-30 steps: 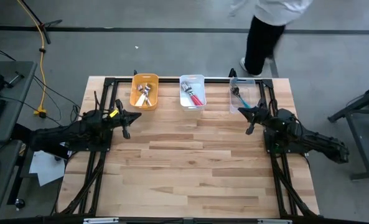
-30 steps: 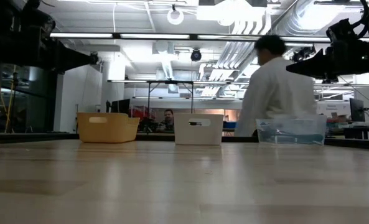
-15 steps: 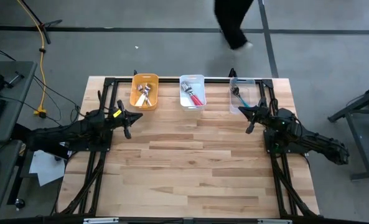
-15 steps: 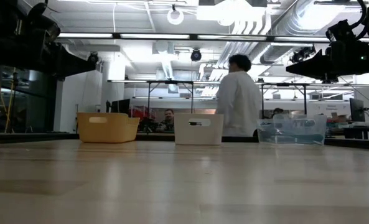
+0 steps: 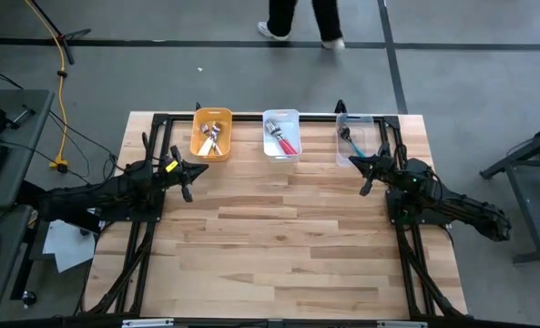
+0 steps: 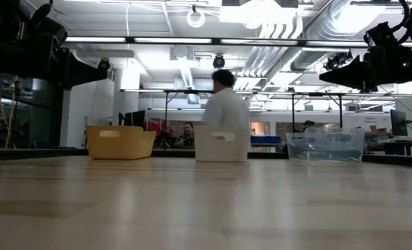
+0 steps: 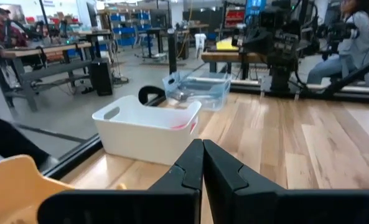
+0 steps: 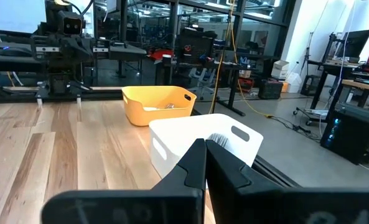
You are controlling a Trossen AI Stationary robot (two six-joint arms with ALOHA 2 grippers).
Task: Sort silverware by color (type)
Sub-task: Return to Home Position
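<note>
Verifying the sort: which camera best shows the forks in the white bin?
High view: it looks straight down into the white bin, showing pink-handled forks. Low view shows only its outer wall; both wrist views see it side-on, contents mostly hidden.

The left gripper (image 7: 203, 147), fingers pressed together, faces the white bin (image 7: 147, 129) and transparent bin (image 7: 201, 88).
</note>
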